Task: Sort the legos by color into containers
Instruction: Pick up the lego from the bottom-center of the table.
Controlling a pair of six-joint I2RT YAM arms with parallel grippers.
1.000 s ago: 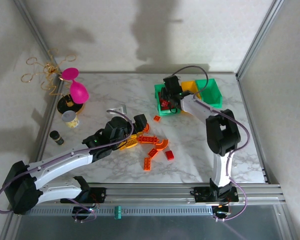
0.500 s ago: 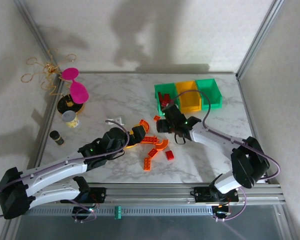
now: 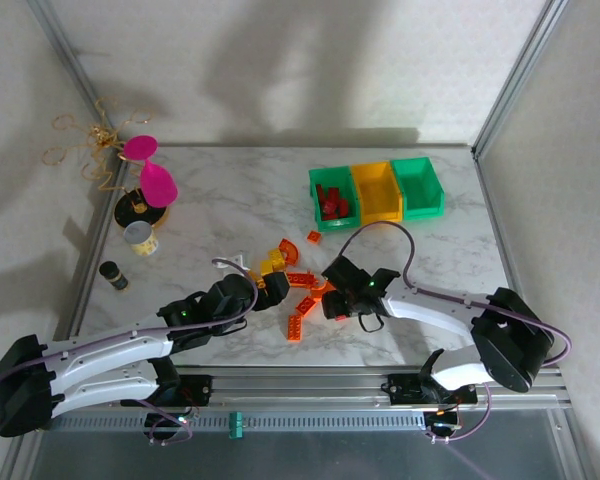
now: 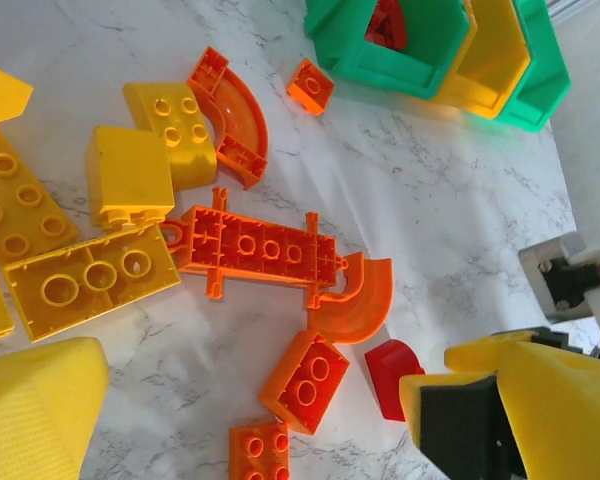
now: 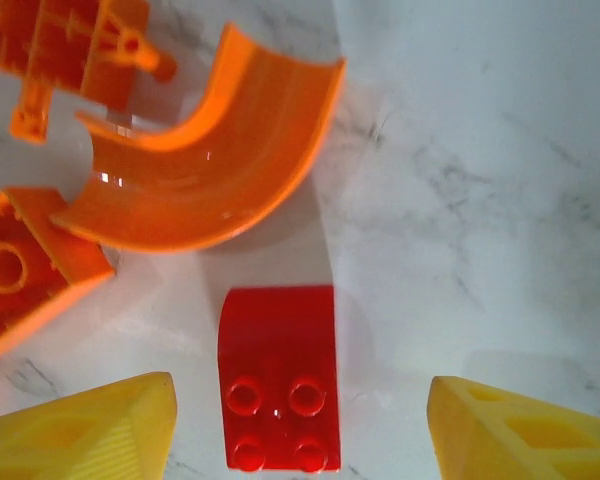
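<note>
Nearest, the right gripper (image 5: 300, 430) hovers with its fingers spread either side of a red brick (image 5: 278, 375) that lies flat on the table; it grips nothing. Beside it the left gripper (image 3: 264, 286) is likewise spread and empty over the pile (image 3: 298, 290) of orange and yellow bricks, all unsorted. One orange brick (image 3: 314, 236) lies alone, nearer the bins (image 3: 378, 214). The left green bin holds several red bricks (image 3: 332, 203); the yellow and right green ones look bare. I judge red nearly done, orange and yellow not begun. The table (image 3: 220, 195) is flat, white and marble-patterned. Pink cups (image 3: 152, 178) and a white cup (image 3: 140, 237) stand far left, with pale walls (image 3: 280, 60) behind.
</note>
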